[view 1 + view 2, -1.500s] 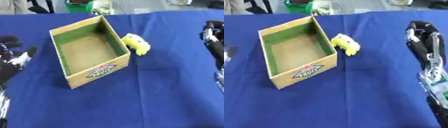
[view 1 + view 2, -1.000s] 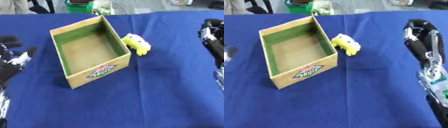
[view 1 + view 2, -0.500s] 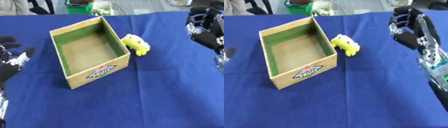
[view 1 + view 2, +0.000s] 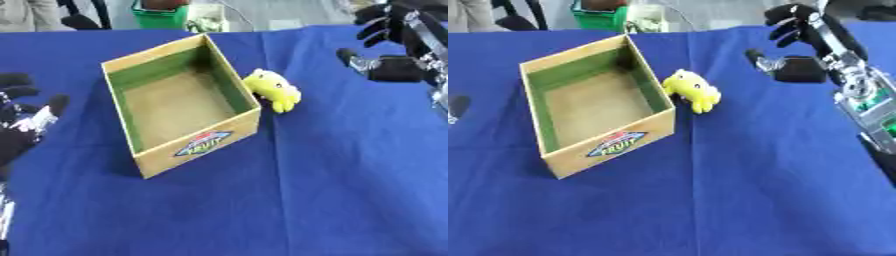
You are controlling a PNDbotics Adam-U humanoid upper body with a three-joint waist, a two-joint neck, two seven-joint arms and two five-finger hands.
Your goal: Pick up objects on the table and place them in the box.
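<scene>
nothing boxed yet, one toy left to grab
my left hand (image 4: 22, 125) hovers spread at the near left; the box (image 4: 144, 150) sits empty, the yellow toy (image 4: 273, 89) touching its right wall; farther right my right hand (image 4: 802, 47) hovers spread, holding nothing.

Open cardboard box (image 4: 597, 112) sits askew on blue-covered bench (image 4: 737, 190); green inner walls, fruit label on near side, nothing inside. Yellow plush toy (image 4: 692, 90) lies just beside its right wall. Right robot hand (image 4: 805, 47) raised at upper right, fingers spread, thumb toward the toy, holding nothing.
</scene>
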